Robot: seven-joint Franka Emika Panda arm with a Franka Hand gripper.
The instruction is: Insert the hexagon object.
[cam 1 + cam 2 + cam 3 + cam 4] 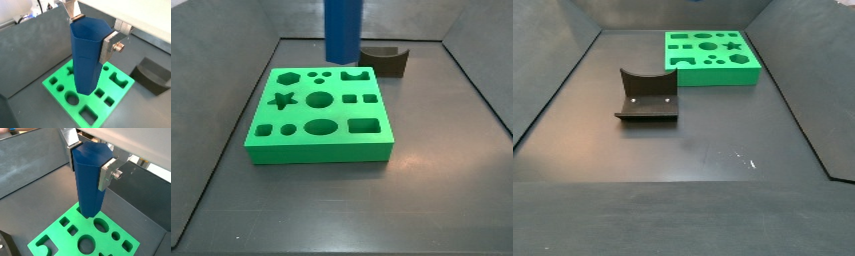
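We are holding the hexagon object (87, 55) upright in the hand (92, 31), whose silver fingers (109, 47) are closing on its upper part. In a side view it is hanging above the green board (321, 143), near the back edge. The grasp is done; aligning with the six-sided hole (289, 77) and lowering remain. We are seeing no readable writing anywhere.

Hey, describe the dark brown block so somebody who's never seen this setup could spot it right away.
Start at the bright green board with shaped holes on the dark floor. Beside it, apart from it, sits the dark brown block, the only other loose item on the floor. A curved notch scooped from its top sets it apart; the blue faceted rod is up in the gripper above the board.
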